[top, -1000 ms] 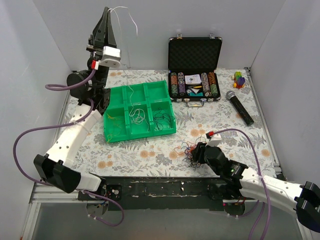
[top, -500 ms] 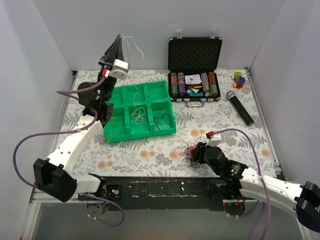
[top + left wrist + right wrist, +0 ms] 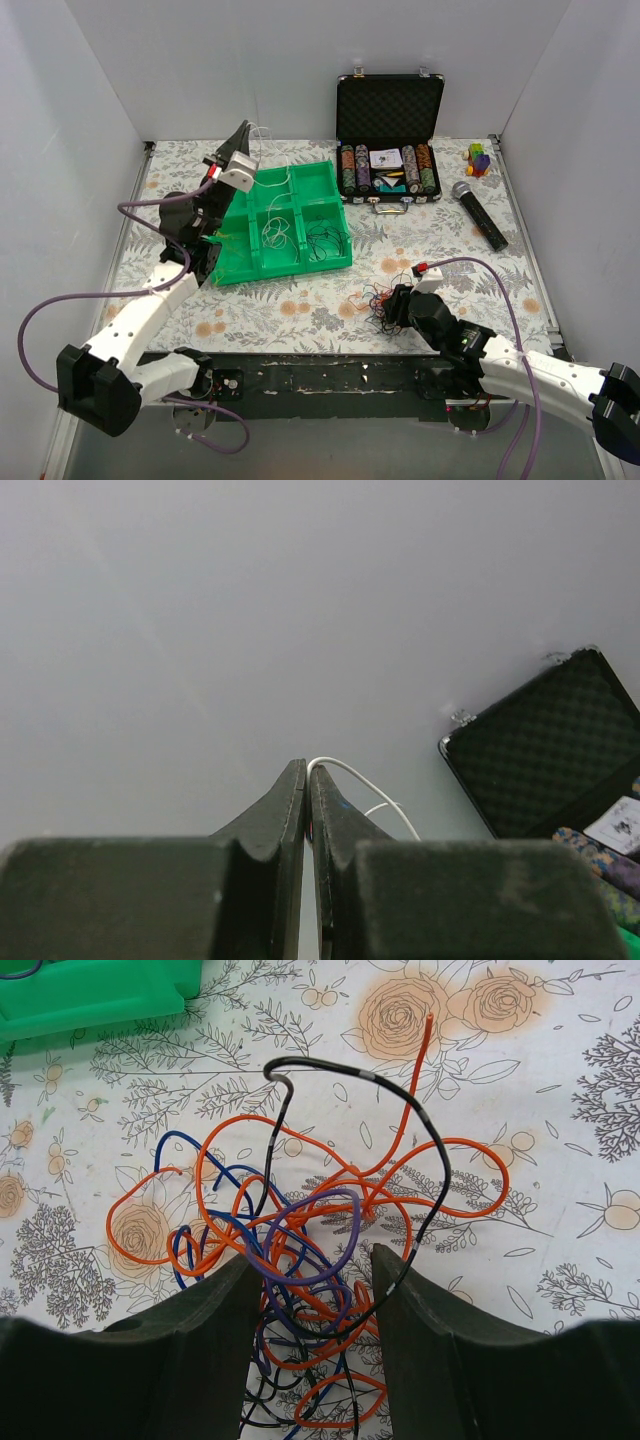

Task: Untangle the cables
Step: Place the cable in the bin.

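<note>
Cable tangle (image 3: 300,1230) — lower loops cut off, probably hidden inside the right pincer (image 3: 315,1265).

A messy knot (image 3: 305,1260) of orange, blue, black and purple wires lies flat on the flowery table (image 3: 560,1110). One thin white wire (image 3: 365,779) curls up, pinched in the left gripper (image 3: 307,771).

Case (image 3: 389,105): black, lid raised, chips racked inside.
Tray (image 3: 314,182): green, set left of case.
Microphone (image 3: 480,216): laid right of case.
Blocks (image 3: 479,159): coloured, right of case.
</note>
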`<control>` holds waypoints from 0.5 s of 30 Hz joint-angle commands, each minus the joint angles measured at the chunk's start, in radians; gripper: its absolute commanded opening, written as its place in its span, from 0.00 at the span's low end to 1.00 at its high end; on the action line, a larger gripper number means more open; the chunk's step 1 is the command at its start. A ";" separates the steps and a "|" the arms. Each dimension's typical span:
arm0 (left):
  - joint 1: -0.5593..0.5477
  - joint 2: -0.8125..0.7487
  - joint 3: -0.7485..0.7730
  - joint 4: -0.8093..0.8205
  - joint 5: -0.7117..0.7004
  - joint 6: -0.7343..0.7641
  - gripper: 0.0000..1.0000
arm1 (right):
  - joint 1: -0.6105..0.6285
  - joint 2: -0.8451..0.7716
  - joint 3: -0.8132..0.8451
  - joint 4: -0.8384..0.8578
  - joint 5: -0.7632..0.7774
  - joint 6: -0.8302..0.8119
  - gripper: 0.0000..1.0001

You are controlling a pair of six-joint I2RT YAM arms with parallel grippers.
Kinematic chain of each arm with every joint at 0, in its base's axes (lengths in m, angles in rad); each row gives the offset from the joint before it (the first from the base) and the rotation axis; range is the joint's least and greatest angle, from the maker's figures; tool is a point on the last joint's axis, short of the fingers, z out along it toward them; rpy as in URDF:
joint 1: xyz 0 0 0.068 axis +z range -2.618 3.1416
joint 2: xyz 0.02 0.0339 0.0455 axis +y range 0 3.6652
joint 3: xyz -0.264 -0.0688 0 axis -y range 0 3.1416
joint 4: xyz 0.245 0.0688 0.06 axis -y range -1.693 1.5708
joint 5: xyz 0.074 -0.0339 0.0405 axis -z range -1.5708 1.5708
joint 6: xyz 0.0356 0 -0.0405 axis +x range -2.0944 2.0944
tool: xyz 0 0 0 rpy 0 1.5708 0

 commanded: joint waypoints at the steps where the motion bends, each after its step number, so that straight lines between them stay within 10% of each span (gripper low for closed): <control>1: 0.005 -0.070 -0.065 -0.068 0.008 -0.025 0.00 | 0.006 0.003 -0.007 0.013 0.023 0.011 0.56; 15: 0.003 -0.259 -0.152 -0.200 0.031 -0.080 0.00 | 0.006 0.010 -0.004 0.012 0.023 0.011 0.56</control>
